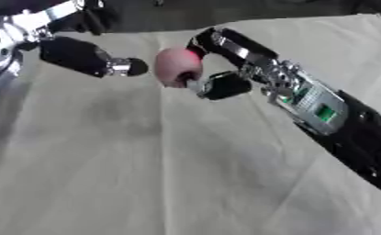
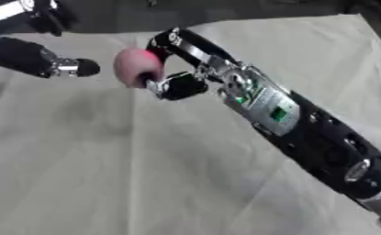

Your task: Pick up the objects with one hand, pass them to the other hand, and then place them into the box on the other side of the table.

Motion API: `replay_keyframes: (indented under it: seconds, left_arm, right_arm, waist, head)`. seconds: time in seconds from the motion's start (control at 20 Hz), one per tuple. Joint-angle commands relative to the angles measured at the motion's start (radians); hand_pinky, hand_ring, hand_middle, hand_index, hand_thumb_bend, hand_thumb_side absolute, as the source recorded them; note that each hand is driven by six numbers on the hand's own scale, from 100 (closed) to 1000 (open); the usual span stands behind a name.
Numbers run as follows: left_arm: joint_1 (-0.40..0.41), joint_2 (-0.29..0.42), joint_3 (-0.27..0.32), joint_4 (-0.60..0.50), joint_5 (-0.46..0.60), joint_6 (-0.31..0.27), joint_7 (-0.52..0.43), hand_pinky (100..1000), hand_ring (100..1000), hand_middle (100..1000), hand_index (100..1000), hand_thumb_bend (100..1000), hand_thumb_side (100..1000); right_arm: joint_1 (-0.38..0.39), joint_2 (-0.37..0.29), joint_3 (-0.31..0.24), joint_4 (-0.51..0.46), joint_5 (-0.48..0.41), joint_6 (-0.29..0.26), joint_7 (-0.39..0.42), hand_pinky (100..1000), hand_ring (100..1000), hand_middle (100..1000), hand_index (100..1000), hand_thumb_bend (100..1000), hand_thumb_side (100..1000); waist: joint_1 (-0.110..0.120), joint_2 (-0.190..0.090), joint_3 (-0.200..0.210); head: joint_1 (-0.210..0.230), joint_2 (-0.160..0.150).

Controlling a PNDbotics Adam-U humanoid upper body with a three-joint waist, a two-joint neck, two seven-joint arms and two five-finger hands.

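I have the pink ball (image 1: 177,66) pinched in my right hand (image 1: 233,69) at upper centre above the counter (image 1: 145,174), so I should bring my left hand (image 1: 85,57) in around the ball from its left side before releasing.

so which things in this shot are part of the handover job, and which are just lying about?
Part of the job:
- pink ball
- right hand, curled round the ball
- left hand, close beside the ball

Just lying about:
- pale cloth over the table
- no box in view
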Motion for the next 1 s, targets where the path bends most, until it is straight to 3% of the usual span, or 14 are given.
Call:
replay_keyframes:
  seconds: [0.05, 1.0]
  left_arm:
    - [-0.030, -0.003, 0.008, -0.020, 0.007, 0.001, -0.008, 818, 740, 719, 835, 671, 542]
    - [-0.032, -0.074, -0.004, 0.044, -0.011, -0.024, -0.079, 816, 743, 728, 831, 654, 519]
  right_arm:
    - [-0.020, -0.006, -0.008, 0.001, 0.004, -0.002, -0.011, 824, 554, 436, 507, 100, 100]
    - [-0.035, 0.001, -0.002, -0.054, 0.000, 0.010, -0.020, 824, 551, 436, 506, 100, 100]
  waist:
    - [0.013, -0.013, 0.002]
    - [0.014, -0.006, -0.002]
  head:
    - [-0.006, -0.009]
    - [0.001, -0.009]
